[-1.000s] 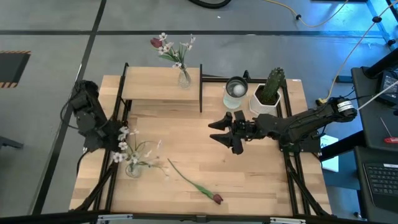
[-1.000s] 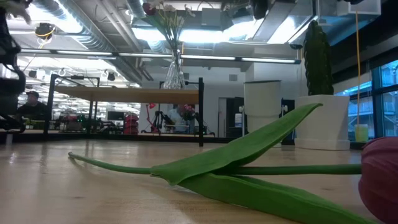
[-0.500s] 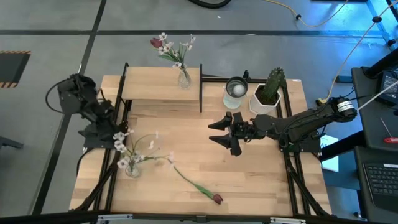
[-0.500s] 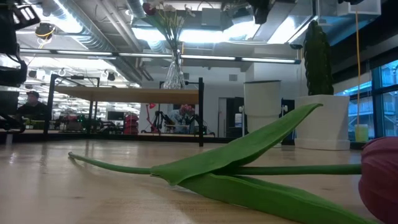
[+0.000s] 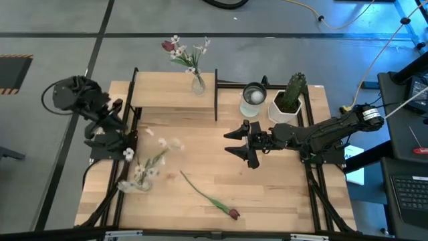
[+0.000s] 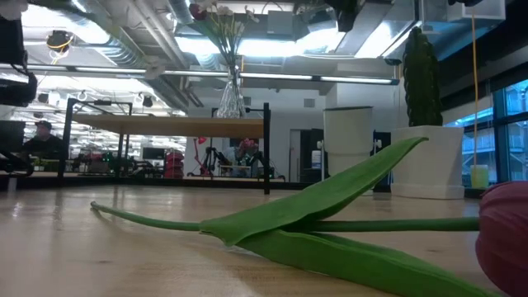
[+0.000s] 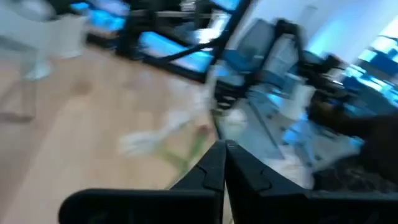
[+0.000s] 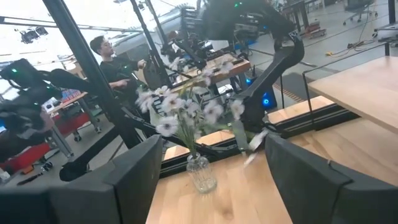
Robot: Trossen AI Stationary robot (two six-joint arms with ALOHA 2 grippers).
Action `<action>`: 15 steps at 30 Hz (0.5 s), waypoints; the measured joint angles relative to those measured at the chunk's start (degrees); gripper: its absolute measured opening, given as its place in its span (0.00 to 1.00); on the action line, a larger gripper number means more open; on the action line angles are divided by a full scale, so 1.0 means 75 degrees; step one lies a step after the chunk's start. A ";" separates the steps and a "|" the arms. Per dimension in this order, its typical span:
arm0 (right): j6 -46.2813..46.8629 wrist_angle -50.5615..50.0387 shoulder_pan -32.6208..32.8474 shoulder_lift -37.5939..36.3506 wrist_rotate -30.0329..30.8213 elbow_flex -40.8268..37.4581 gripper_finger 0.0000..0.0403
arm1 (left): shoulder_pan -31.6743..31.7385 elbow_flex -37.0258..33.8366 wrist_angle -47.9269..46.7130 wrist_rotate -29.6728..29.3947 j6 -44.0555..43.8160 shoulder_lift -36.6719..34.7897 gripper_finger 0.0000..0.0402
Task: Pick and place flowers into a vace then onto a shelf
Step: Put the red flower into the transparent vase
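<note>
High view, left to right: the left gripper [image 5: 124, 144] sits at the table's [image 5: 281, 194] left edge, its fingers clenched together with nothing between them. Just beside it, a small glass vase [image 5: 128, 185] of white flowers [image 5: 150, 161] appears blurred and tilted on the wood. A red tulip [image 5: 208, 199] lies flat near the front edge. At the back, the shelf [image 5: 167, 97] carries a second vase of flowers [image 5: 197, 82]. Farther right, the right gripper [image 5: 239, 142] hovers mid-table with fingers spread wide and empty, near a cup [image 5: 253, 95] and a potted cactus [image 5: 289, 100].
</note>
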 joint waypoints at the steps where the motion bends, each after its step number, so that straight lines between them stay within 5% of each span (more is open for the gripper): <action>1: -0.0002 0.0003 0.0000 0.0000 0.0000 0.0000 0.71 | 0.0000 0.0000 0.0309 0.0212 0.0336 0.0062 0.01; 10: -0.0178 0.0020 -0.0011 0.0000 0.0009 0.0000 0.71 | -0.0089 0.0018 0.3204 0.0640 0.4139 0.0224 0.01; 15: -0.0157 0.0032 -0.0015 0.0000 0.0015 0.0000 0.71 | -0.0210 0.0300 0.2955 -0.1454 0.5404 0.0214 0.00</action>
